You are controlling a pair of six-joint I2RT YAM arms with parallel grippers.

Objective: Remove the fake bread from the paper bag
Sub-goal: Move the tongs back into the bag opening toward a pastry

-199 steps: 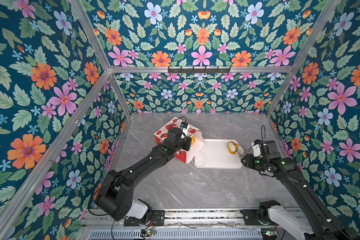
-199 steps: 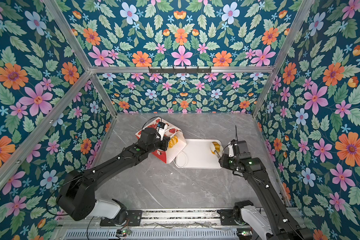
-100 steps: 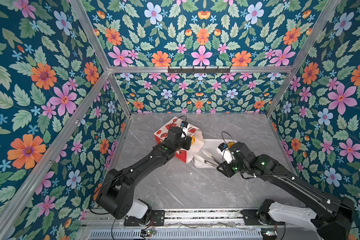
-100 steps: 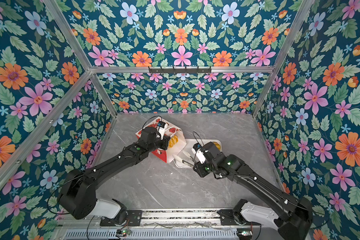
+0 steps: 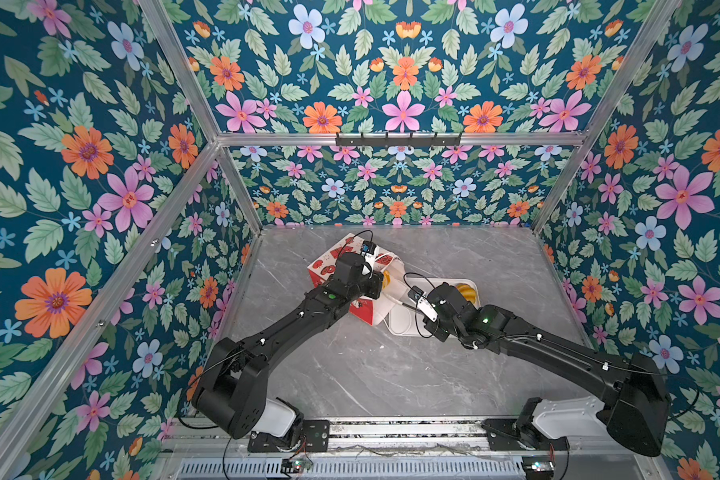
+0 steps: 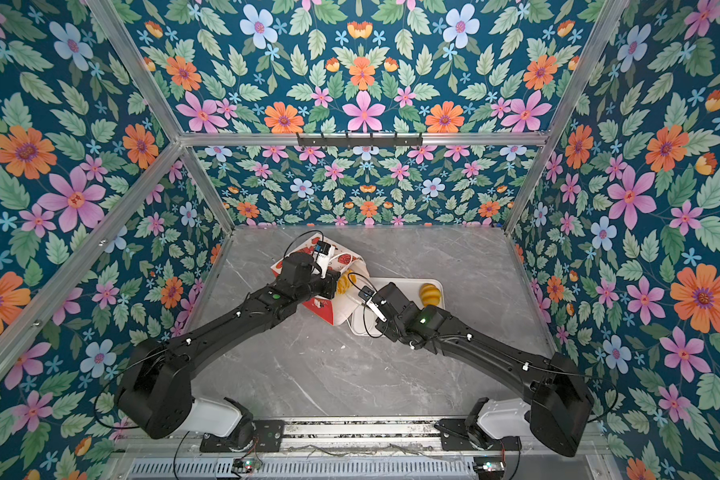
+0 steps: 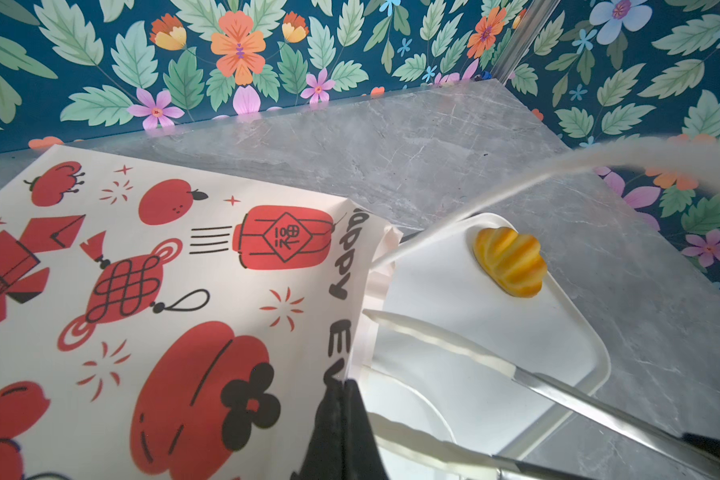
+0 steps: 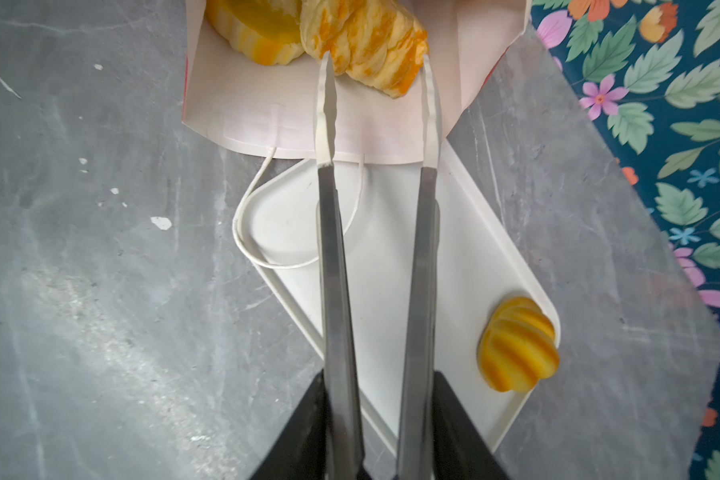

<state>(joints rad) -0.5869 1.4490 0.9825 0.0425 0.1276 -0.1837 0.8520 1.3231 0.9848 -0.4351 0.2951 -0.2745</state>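
The red-and-white paper bag (image 5: 329,266) (image 6: 321,305) lies on its side, its mouth facing the white tray (image 8: 474,249). My left gripper (image 7: 341,399) (image 5: 373,284) is shut on the upper rim of the mouth. My right gripper (image 8: 381,386) (image 5: 425,309) is shut on metal tongs (image 8: 329,249). The tongs' white tips stand apart on either side of a plaited loaf (image 8: 371,45) of fake bread just inside the bag. Whether they touch it I cannot tell. A round roll (image 8: 254,25) lies beside the loaf. Another ridged roll (image 8: 516,345) (image 7: 510,262) (image 6: 430,294) sits on the tray.
The tray (image 5: 400,322) lies on the grey marble table, its near end under the bag mouth. A white cord handle (image 8: 246,245) loops over the tray's corner. Flowered walls close in the back and both sides.
My right arm has swung from the tray's right end across to the bag mouth, bringing the tongs to the loaf. The ridged roll stays behind on the tray. The left gripper has not moved.
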